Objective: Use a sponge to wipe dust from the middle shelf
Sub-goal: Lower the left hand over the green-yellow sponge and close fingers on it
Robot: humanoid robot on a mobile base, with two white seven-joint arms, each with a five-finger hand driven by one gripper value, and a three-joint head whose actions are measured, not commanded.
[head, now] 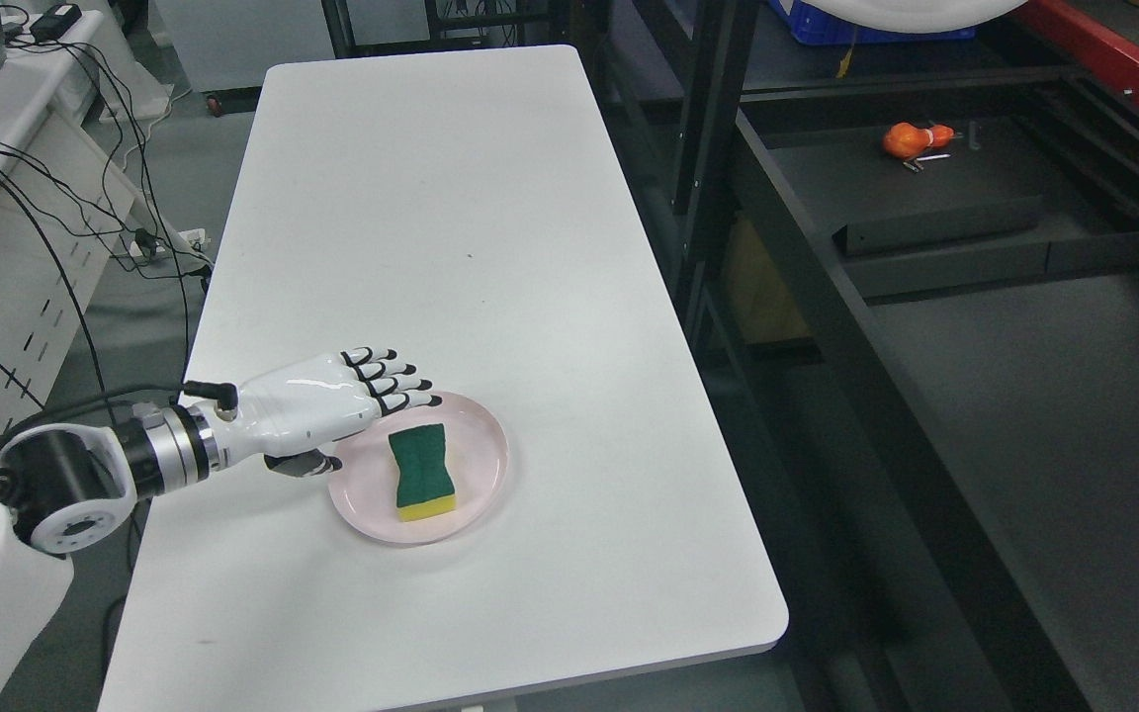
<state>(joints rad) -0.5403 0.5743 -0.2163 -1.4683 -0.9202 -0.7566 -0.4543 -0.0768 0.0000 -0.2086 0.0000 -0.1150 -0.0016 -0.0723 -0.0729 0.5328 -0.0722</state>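
The task is only at its start, as I judge it. The left hand [332, 400] hovers with its fingers [394, 381] stretched out and holding nothing. The sponge [423, 472], green on top and yellow below, lies just beside the fingers on a pink plate [483, 489] on the tabletop [451, 227]. Grasping, carrying to the dark shelf [925, 198] far from the hand, and wiping are all left. No readable writing shows anywhere.

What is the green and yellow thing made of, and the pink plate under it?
The sponge looks like soft yellow foam with a rough, matte green scrubbing layer on top. The plate looks like smooth, glossy plastic or ceramic: its pale pink rim shines a little. Which of the two, the picture cannot settle.
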